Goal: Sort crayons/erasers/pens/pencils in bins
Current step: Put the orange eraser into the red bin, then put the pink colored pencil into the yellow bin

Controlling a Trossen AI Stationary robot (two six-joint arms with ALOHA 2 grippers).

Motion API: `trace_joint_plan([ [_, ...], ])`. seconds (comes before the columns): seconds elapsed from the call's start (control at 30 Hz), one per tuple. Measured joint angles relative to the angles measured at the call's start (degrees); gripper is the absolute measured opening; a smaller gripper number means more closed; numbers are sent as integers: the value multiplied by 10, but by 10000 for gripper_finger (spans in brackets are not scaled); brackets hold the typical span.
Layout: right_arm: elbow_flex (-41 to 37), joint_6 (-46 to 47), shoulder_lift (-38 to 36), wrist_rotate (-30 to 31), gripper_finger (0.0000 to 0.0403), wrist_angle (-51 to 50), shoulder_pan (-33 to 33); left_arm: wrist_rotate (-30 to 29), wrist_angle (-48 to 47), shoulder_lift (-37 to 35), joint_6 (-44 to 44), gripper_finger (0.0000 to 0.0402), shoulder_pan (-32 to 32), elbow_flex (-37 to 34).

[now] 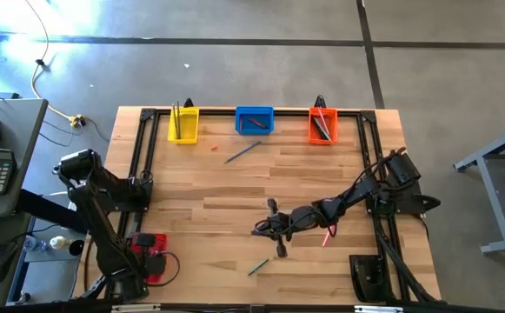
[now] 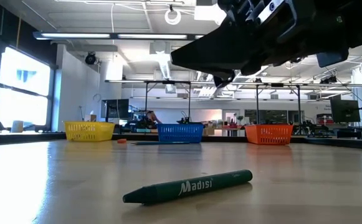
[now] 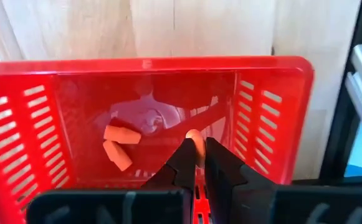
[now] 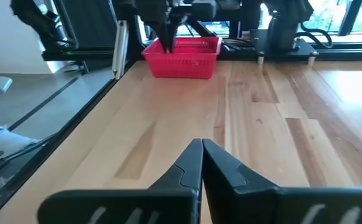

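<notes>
A pale wooden worktop (image 1: 235,200) stands on a grey concrete floor. Along its far edge sit the yellow bin (image 1: 183,124), the blue bin (image 1: 254,121) and the orange bin (image 1: 322,125), each with sticks inside that are too small to name. The red bin (image 3: 143,112) is at the near left corner, mostly hidden from above by the left arm. The left end effector (image 3: 196,155) hangs in it with its fingers pinched on a pink eraser (image 3: 194,138); two more erasers (image 3: 118,144) lie on the bin floor. The right end effector (image 4: 201,155) hovers mid-worktop, closed and empty. A green crayon (image 2: 190,186) lies near the front edge, a blue pen (image 1: 242,152) before the blue bin.
</notes>
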Motion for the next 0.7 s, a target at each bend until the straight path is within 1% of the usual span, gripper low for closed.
trace_joint_plan([
  [0.1, 0, -5, 0, 0, 0, 0, 7, 12, 0, 10, 23, 3, 12, 0],
  [0.27, 0, -13, 0, 11, 0, 1, 10, 10, 0, 13, 39, 9, 29, 0],
  [0.37, 0, -13, 0, 11, 0, 0, 10, 11, -2, 13, 39, 26, 36, 0],
  [0.53, 0, -13, 0, 11, 0, 0, 10, 16, -11, 13, 39, 65, 36, 0],
  [0.7, 0, -11, 0, 11, 0, -15, 10, 30, -40, 13, 47, 97, 36, 3],
])
